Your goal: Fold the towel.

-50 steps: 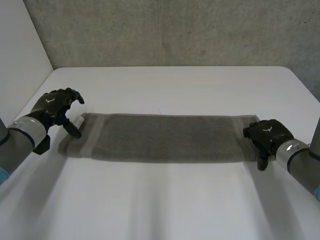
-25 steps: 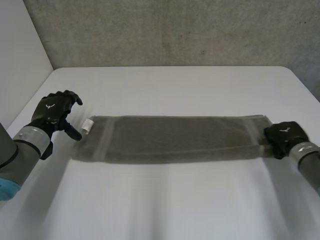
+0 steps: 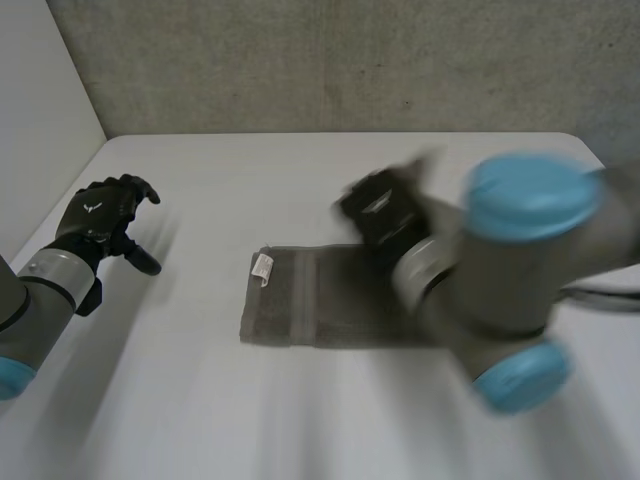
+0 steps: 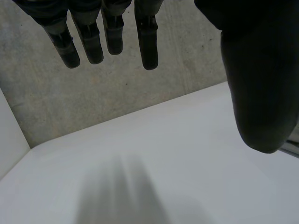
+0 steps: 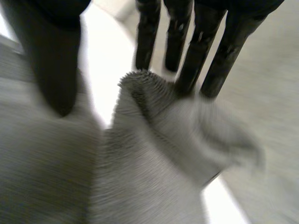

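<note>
The towel [image 3: 300, 315] lies about mid-table, stretched left to right on the table [image 3: 250, 180], with a label [image 3: 262, 266] at its far left corner. The right arm [image 3: 490, 270] reaches in from the right and crosses over the towel's right part, hiding it. The right hand [image 3: 378, 208] is at the towel's far edge, with a raised bunch of cloth just beneath it. The left hand [image 3: 98, 215] is near the table's left edge, well apart from the towel. A wall [image 3: 300, 60] stands behind the table.

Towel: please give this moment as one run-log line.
towel: on table, one end raised | right hand: at raised end | left hand: open, off towel
</note>
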{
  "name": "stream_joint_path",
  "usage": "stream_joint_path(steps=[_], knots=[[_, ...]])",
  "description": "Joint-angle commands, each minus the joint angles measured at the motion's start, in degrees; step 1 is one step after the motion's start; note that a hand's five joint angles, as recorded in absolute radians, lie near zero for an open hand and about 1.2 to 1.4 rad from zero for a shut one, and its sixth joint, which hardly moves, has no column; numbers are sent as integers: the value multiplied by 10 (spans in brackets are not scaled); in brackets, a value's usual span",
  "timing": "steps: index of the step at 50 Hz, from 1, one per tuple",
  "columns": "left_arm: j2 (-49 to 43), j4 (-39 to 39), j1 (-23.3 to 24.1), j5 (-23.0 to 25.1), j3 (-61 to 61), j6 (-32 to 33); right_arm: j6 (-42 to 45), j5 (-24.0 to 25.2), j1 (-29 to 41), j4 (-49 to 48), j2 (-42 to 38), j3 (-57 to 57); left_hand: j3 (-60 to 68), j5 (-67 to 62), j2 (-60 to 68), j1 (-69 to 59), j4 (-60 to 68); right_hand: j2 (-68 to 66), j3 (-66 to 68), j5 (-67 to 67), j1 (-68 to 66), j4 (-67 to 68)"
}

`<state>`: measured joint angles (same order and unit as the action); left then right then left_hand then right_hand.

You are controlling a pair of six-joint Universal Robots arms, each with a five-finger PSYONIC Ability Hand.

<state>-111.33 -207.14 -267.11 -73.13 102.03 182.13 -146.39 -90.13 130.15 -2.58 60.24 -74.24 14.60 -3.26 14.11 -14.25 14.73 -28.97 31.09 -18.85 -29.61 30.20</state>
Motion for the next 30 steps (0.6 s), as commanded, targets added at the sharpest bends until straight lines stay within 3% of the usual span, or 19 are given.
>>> stream_joint_path(steps=[1, 3, 6, 14, 23, 30], knots=[[2, 0, 7, 3, 10, 2, 15, -28, -6, 43, -79, -6, -42, 29, -37, 39, -43, 190, -211, 189, 196, -202], [2, 0, 10, 3, 10, 1, -1, -26, -55, 38, -70, -28, -42, 29, -37, 39, -43, 190, -211, 189, 196, -202], [2, 0, 21, 4, 11, 2, -11, -18, -70, 35, -57, -41, -42, 29, -37, 39, -43, 190, -211, 189, 196, -202], [-3, 0, 57, 9, 13, 8, -82, 60, -153, -12, 33, -152, -34, 20, -29, 30, -35, 190, -211, 189, 196, -202], [-21, -12, 112, 26, -20, 9, -86, 74, -186, -60, 54, -227, -9, -5, -4, 5, -10, 190, -211, 189, 196, -202], [-101, -23, 167, 68, -103, 10, -86, 75, -191, -91, 58, -268, 47, -60, 52, -50, 46, 190, -211, 189, 196, -202]])
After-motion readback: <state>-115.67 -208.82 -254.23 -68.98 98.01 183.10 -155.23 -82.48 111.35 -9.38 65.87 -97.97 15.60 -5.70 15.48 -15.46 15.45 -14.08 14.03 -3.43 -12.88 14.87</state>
